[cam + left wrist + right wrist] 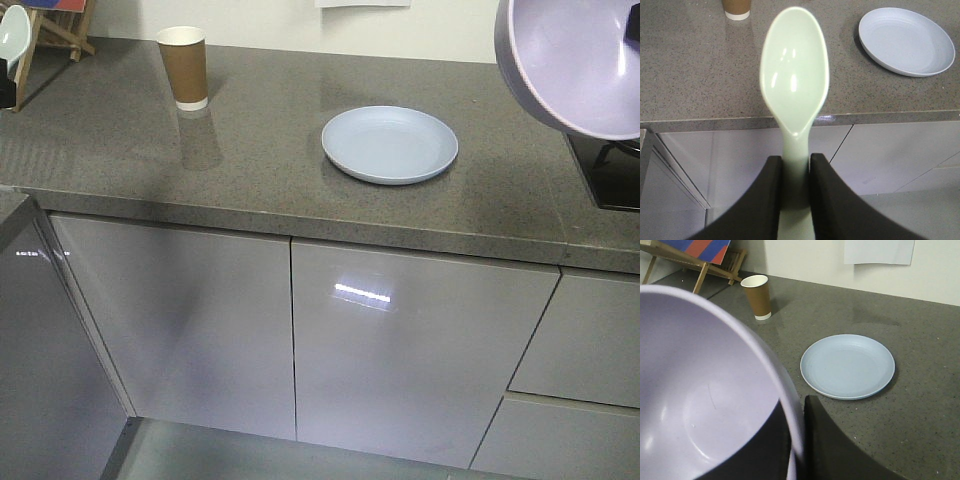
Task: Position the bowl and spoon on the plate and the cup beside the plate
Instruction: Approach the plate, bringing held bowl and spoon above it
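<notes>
Two pincers, both loaded: my left gripper (796, 167) clamps the spoon (795, 75) handle, held airborne. On the counter (260, 150), the cup (183, 65) stands well left of the plate (390, 145). My right gripper (799, 440) pinches the rim of the bowl (700, 405), aloft.

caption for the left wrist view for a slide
Left gripper grips the spoon by its handle in front of the counter, where the plate and cup stand apart.

In front of me runs a speckled grey countertop (260, 150). The plate (390, 144) lies flat right of centre. The cup (183, 66) stands upright at the far left, well apart.
</notes>
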